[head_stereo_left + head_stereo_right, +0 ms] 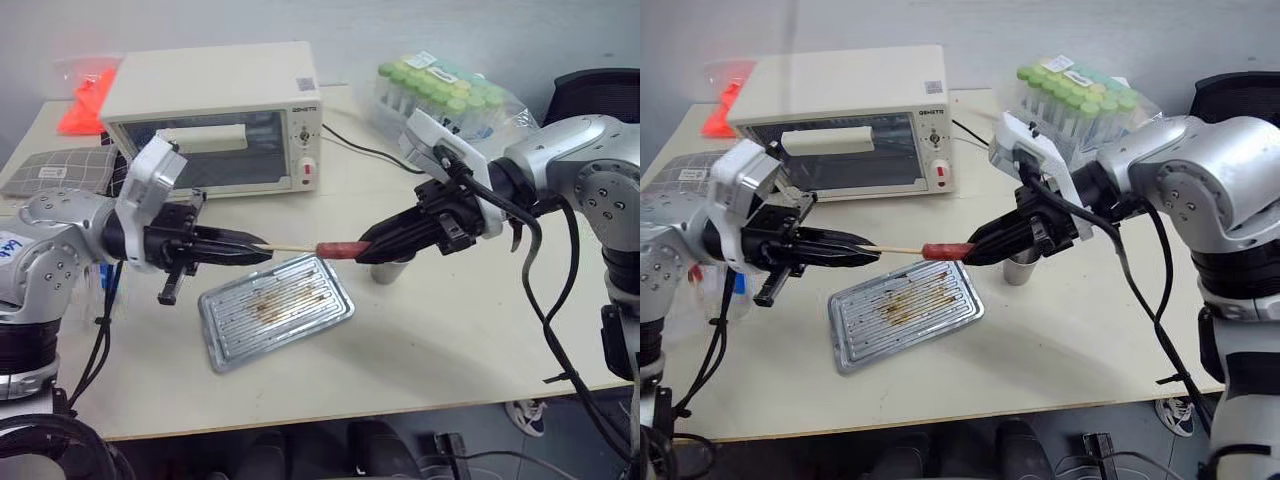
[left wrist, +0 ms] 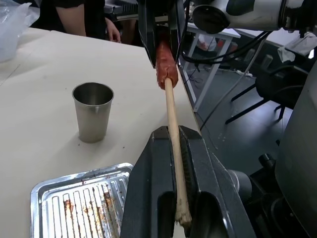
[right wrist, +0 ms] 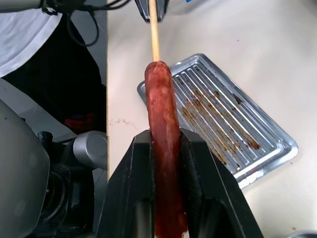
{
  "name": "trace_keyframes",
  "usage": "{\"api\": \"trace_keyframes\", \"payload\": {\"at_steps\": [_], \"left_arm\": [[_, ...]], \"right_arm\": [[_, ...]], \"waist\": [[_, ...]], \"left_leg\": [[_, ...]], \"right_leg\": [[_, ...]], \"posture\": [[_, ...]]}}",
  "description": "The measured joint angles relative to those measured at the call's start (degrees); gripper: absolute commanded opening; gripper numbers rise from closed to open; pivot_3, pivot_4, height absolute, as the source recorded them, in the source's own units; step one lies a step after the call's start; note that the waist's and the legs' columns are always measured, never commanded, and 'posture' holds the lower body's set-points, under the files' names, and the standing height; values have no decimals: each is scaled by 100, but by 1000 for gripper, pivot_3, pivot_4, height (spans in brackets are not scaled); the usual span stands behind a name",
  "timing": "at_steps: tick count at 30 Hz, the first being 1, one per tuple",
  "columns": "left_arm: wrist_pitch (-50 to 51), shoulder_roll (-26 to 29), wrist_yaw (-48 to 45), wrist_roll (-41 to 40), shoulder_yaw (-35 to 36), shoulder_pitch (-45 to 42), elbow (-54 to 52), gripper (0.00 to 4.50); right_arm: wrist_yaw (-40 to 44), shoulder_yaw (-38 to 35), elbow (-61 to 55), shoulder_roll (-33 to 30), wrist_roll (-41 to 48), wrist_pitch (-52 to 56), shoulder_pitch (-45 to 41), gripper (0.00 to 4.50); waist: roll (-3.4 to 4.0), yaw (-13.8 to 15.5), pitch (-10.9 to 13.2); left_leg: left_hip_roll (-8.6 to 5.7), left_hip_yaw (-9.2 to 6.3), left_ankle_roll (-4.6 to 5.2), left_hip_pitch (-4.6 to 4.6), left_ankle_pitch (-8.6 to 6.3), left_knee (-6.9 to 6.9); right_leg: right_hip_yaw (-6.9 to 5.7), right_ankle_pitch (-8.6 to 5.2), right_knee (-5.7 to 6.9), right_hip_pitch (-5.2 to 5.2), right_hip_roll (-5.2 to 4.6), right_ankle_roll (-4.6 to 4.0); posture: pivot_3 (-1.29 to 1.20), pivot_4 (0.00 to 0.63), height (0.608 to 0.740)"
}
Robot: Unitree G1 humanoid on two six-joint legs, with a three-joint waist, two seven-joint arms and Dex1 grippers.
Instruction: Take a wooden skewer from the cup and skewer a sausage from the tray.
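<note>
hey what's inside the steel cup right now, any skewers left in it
No skewers stick out of the cup. Its rim is bare and the upper inside wall looks empty, but the bottom is hidden. One wooden skewer is in the left gripper, its tip in the sausage.

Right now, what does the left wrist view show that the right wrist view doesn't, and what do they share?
Left wrist view alone: the steel cup standing upright on the table beyond the tray, a person's arm in the background, and the left pincer shut on the skewer's butt end. Right wrist view alone: most of the sausage's length, clamped in the right pincer. Both show the skewer entering the sausage's tip, above the greasy tray.
</note>
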Motion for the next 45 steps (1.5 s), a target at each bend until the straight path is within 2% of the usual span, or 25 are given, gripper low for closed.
{"api": "trace_keyframes", "payload": {"at_steps": [14,16,19,23,28,34,37,41,44,45], "left_arm": [[64,-531,305,125,-48,-24,16,0],[69,-555,313,125,-45,-24,16,0],[68,-733,302,95,-308,-94,-244,0],[68,-572,278,96,-300,-61,-263,0],[70,-277,283,66,0,314,-369,0],[168,-136,847,-117,962,1353,-888,0],[239,-257,1424,-249,1640,1976,-1374,0],[453,-769,2562,-769,2967,3185,-2292,0],[488,-1306,3306,-1158,4097,4372,-2945,0],[487,-1381,3405,-1197,4267,4558,-3014,0]], "right_arm": [[-214,-156,46,-11,-20,320,1,384],[-223,-197,43,-10,-19,358,4,1056],[-162,-150,-185,308,171,294,17,1805],[-166,-133,-234,257,178,229,46,2870],[-174,-132,-130,120,18,19,50,2870],[-208,-243,71,54,-59,-96,31,2870],[-343,-428,114,153,-30,-125,21,3331],[-518,-785,164,206,97,-94,37,4356],[-573,-947,189,230,124,-192,201,4439],[-577,-949,200,233,128,-216,222,4439]], "waist": [[0,5,0],[0,10,0],[0,7,0],[0,7,0],[0,2,0],[0,10,0],[0,13,0],[-1,32,-1],[-3,63,-2],[-3,82,-2]], "left_leg": [[-3,-2,0,-2,0,31],[-3,-2,0,-2,0,32],[-3,-5,0,-8,0,36],[-6,-9,1,-10,0,47],[-7,-13,1,-10,-1,43],[-10,-24,1,-10,-1,33],[-11,-24,1,-10,-1,22],[-11,-31,1,-9,-1,14],[-13,-31,2,-7,-2,15],[-12,-31,1,-7,-2,15]], "right_leg": [[-1,0,2,0,-2,0],[-1,0,2,0,-2,0],[-2,0,6,-1,-1,0],[-3,0,12,-1,-2,1],[-1,0,4,-2,-3,1],[-2,0,-5,-2,-5,1],[1,0,-8,-2,-6,0],[0,0,-11,-2,-5,0],[2,0,-20,1,-7,0],[2,0,-27,0,-5,0]], "posture": [[0,150,740],[0,150,740],[0,150,740],[0,150,740],[0,150,740],[0,150,740],[0,150,740],[0,150,740],[0,150,740],[0,150,740]]}}
